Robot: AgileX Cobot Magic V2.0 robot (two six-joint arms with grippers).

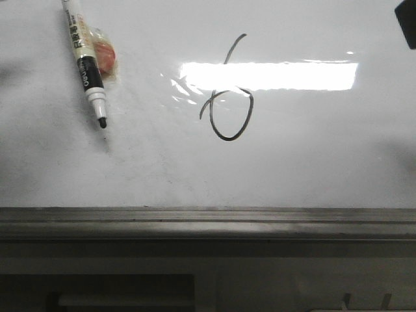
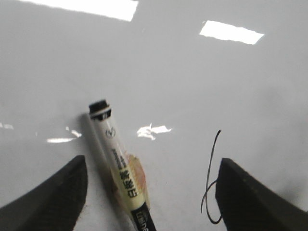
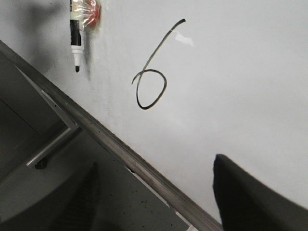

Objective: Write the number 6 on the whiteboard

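The number 6 [image 1: 227,139] is drawn in thin black line at the middle of the whiteboard [image 1: 312,149], across the light glare. It also shows in the left wrist view [image 2: 211,159] and the right wrist view [image 3: 143,108]. A black-and-cream marker [image 1: 86,58], uncapped with its tip toward the rail, lies on the board left of the 6. My left gripper [image 2: 151,161] is open above the marker [image 2: 120,166], its fingers wide on either side and not touching it. My right gripper [image 3: 156,161] is open and empty over the board's bottom rail [image 3: 120,144], below and right of the 6.
An orange lump under clear tape [image 1: 106,55] sticks to the marker's barrel. The grey metal rail [image 1: 208,221] runs along the board's near edge, with a dark frame below it. A dark shape [image 1: 407,23] cuts into the front view's top right corner.
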